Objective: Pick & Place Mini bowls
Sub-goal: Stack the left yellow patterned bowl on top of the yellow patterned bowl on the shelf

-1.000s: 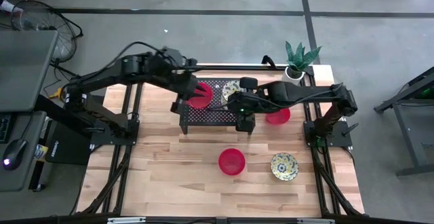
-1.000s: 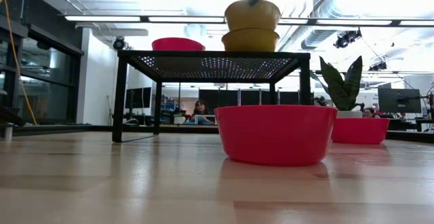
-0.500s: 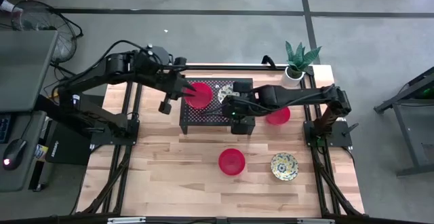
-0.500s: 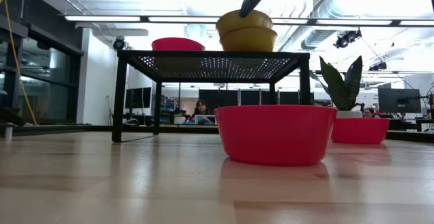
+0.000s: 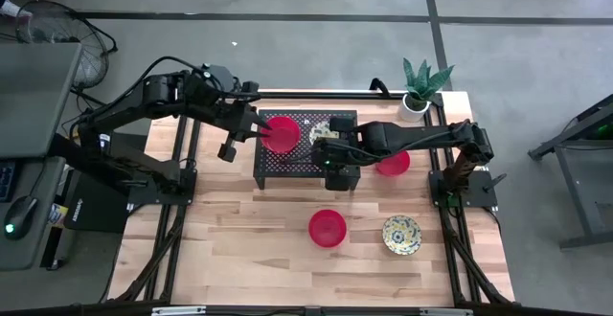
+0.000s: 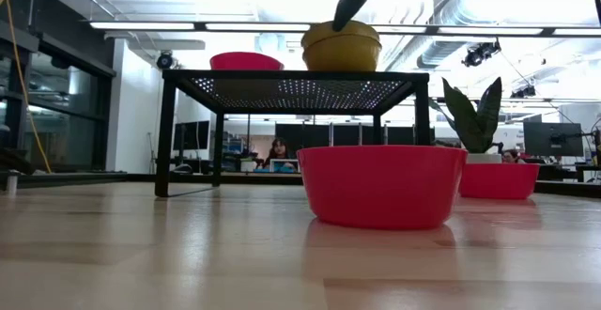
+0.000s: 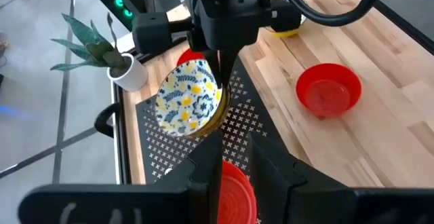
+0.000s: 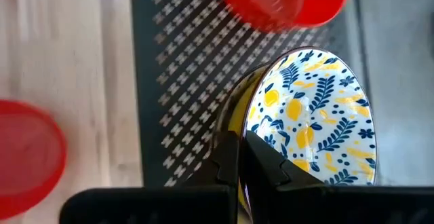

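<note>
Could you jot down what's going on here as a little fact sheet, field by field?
Right gripper: shut on rim of patterned bowl, nested on another atop the black rack
Left gripper: open, beside the rack
On rack: red bowl
On table: two red bowls, one patterned bowl
Corner: potted plant

Three red bowls (image 5: 282, 134), three patterned bowls (image 5: 401, 234), one rack (image 5: 297, 158), one plant (image 5: 422, 81).
</note>
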Robot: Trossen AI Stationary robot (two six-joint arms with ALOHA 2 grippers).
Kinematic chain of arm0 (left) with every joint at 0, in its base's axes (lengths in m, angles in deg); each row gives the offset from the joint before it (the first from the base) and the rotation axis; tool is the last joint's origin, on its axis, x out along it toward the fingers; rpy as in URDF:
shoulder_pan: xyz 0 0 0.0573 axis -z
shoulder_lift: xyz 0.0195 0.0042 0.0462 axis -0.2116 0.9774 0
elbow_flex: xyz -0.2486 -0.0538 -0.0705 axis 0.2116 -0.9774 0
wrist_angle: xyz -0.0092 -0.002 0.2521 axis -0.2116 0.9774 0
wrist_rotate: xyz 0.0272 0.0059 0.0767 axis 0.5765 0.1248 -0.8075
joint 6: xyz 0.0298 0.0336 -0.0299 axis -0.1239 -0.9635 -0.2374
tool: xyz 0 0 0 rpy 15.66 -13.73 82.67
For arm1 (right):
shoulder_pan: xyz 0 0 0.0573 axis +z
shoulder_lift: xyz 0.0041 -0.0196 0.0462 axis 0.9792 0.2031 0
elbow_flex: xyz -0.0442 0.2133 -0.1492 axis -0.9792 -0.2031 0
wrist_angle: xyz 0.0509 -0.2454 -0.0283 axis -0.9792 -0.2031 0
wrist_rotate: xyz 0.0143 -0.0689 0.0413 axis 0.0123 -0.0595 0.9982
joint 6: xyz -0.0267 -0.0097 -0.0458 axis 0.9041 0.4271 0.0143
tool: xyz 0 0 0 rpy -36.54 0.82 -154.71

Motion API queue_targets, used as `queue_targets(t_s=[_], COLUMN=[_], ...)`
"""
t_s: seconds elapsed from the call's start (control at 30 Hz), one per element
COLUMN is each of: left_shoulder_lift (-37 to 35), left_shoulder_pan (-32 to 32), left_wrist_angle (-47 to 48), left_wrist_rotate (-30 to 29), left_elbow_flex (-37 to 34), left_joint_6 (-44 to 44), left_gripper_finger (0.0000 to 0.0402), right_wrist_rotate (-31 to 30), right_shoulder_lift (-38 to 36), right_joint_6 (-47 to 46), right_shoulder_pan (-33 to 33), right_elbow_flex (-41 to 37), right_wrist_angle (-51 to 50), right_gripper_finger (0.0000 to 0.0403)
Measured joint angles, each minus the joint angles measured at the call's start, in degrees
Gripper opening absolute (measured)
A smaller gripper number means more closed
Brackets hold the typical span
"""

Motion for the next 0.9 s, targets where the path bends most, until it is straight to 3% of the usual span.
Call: queue_targets(t_s=[0.47, 0.9], left_shoulder_lift=[0.02, 0.02], left_shoulder_pan=[-0.02, 0.0], left_wrist_angle=[0.33, 0.33], left_wrist_rotate=[0.23, 0.31], left_elbow_flex=[0.0, 0.0], left_joint_6=[0.0, 0.02], left_gripper_finger=[0.0065, 0.0065], right_wrist_rotate=[-1.49, -0.21], right_shoulder_lift=[-0.09, -0.07], right_joint_6=[0.92, 1.4], right_shoulder_pan=[0.04, 0.0], right_elbow_flex=[-2.91, -3.02], right_wrist_angle=[-0.12, 0.16], right_gripper_finger=[0.0003, 0.0078])
